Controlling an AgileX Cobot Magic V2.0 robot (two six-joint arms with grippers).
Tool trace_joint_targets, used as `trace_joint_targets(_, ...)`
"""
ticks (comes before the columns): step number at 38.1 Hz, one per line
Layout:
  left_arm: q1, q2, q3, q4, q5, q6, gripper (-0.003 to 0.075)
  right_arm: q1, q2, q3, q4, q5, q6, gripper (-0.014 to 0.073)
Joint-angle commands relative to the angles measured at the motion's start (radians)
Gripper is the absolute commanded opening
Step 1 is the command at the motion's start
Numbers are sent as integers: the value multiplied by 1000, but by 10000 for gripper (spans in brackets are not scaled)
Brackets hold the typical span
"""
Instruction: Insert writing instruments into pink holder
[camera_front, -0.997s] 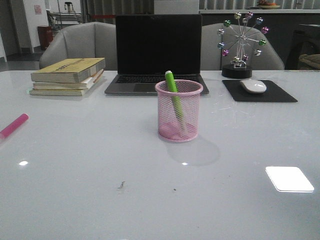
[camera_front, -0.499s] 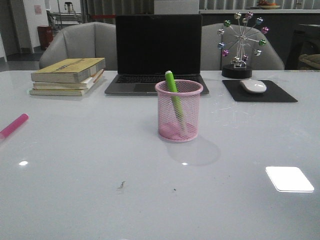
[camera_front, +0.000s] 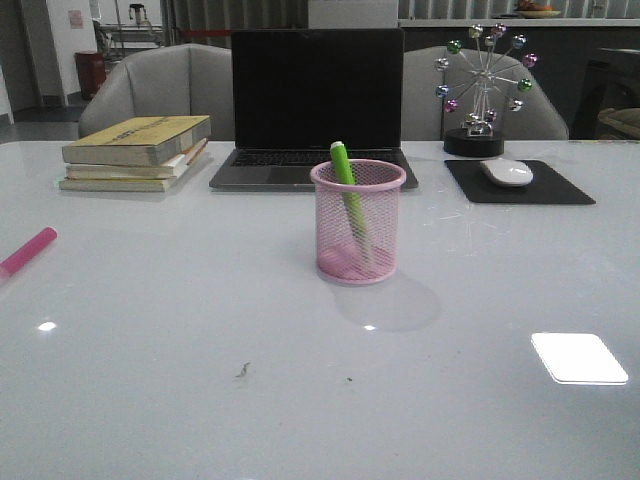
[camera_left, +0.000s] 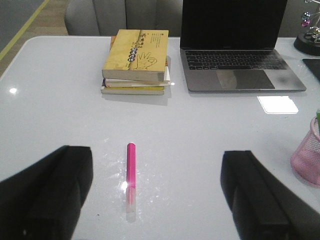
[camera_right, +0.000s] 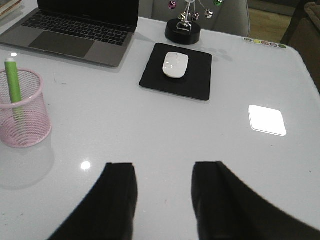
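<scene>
Pink marker (camera_left: 131, 172) lies flat on the tabletop (camera_front: 200, 380). Left tool (camera_left: 155, 192), spread wide, should move forward and down, tipping its fingers downward, and pinch its middle.

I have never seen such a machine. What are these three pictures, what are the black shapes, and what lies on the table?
A robot with two arms sits at a white table. One camera looks forward over it; the other two ride on the wrists. The black shapes are gripper fingers: left gripper, right gripper. Both are open and hold nothing. The green marker stands in the pink holder. The pink marker lies flat on the table, between the left fingers in that view. Behind are books, a laptop, a mouse on a pad, and a wheel ornament.
</scene>
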Motion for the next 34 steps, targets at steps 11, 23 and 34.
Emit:
trace_joint_targets(11,3,63,-32,-15,-355,-4,583,-5,-4,-30,3,-79,-12,395)
trace_joint_targets(23,3,153,-45,-4,-510,-4,583,-5,-4,-30,3,-79,-12,395)
trace_joint_targets(34,3,276,-186,84,-318,-4,583,-5,-4,-30,3,-79,-12,395)
